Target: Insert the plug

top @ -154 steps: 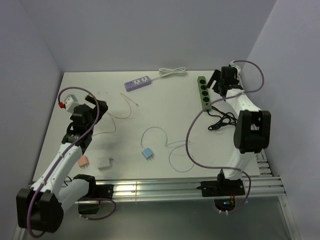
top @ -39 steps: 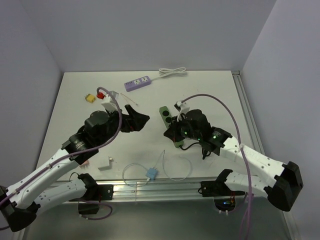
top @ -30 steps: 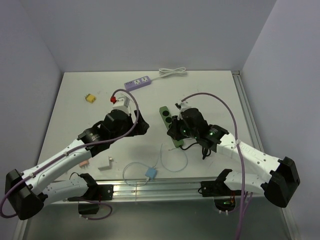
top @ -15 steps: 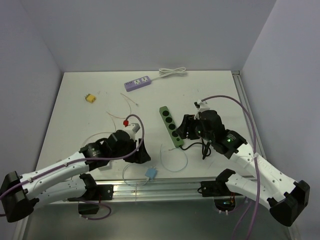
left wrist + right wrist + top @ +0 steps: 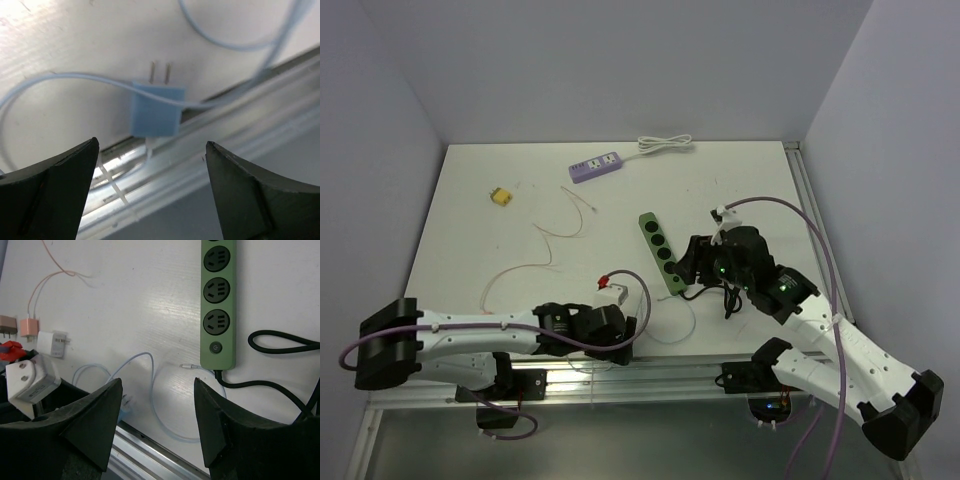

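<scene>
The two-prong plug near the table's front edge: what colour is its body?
The plug is light blue; the left wrist view shows it best.

Left arm (image 5: 470, 328), white links with black joints, lies stretched long and low along the near edge of the white table (image 5: 470, 230). Its black two-finger left gripper (image 5: 151, 145) tips down over that edge, jaws flung wide, gripping nothing. Right arm (image 5: 830, 335) reaches in from the table's near right corner, elbow lifted. The black right gripper (image 5: 692, 262) hangs over the table's middle, jaws parted and empty.
</scene>
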Robot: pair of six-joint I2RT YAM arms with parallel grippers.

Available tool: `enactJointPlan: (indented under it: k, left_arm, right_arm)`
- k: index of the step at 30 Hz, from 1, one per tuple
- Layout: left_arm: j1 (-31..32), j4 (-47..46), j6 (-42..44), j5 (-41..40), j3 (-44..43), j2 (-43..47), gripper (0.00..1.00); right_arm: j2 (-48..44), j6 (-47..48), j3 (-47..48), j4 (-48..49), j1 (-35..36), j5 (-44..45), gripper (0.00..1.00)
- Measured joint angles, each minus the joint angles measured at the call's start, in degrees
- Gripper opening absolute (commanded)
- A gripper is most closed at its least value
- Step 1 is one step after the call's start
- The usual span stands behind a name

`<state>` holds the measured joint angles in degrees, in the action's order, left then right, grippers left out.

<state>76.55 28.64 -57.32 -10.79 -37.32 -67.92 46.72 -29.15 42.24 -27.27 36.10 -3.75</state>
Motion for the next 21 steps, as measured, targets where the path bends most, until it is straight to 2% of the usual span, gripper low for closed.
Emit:
enactJointPlan:
  k: [7,10,13,14,16,17,18,21]
  left_arm:
    - [0.0,-1.4,0.5,-5.3,-3.0,-10.2,0.82]
    - [0.0,-2.3,1.4,-6.1,-4.2,-13.8,0.71]
    - [0.0,-3.8,2.6,-6.7,-4.8,-15.2,0.53]
    - [0.0,-4.3,3.0,-6.8,-5.0,-15.5,0.37]
    - [0.0,-4.9,3.5,-6.8,-5.7,-16.4,0.21]
    - [0.0,-5.5,3.9,-6.8,-6.1,-17.0,0.04]
    - [0.0,-5.7,4.4,-6.7,-6.6,-17.5,0.00]
    - [-0.3,-6.0,5.0,-6.7,-6.8,-17.7,0.00]
  right_arm:
    - [-1.3,-0.2,-0.8,0.1,0.0,-0.9,0.66]
    - [-1.5,-0.5,-1.6,0.4,0.0,-1.6,0.66]
    - [-1.5,-0.9,-2.5,0.6,0.0,-1.9,0.66]
    - [-1.5,-1.1,-2.6,0.6,0.0,-2.0,0.66]
    - [-1.5,-1.3,-2.6,0.6,0.0,-2.1,0.66]
    - [-1.5,-1.3,-2.6,0.6,0.0,-2.1,0.66]
    - [-1.5,-1.3,-2.6,0.6,0.0,-2.1,0.66]
    - [-1.6,-1.3,-2.6,0.6,0.0,-1.9,0.66]
